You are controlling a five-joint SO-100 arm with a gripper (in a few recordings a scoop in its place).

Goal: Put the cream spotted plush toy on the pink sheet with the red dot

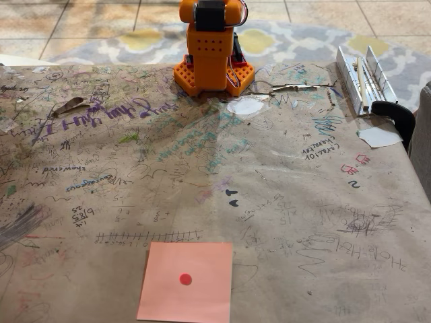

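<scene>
Pink sheet with the red dot (185, 281) lies bare on the scribbled table (303, 202); hand's opening cannot be told.

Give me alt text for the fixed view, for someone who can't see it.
A pink sheet with a red dot at its centre lies at the near edge of a table covered in scribbled brown paper. An orange robot base stands at the far edge, with white paper scraps and a metal tray to the right.

Scribbled brown table paper (283, 175), patterned rug (289, 40) (grey-yellow) behind.
</scene>
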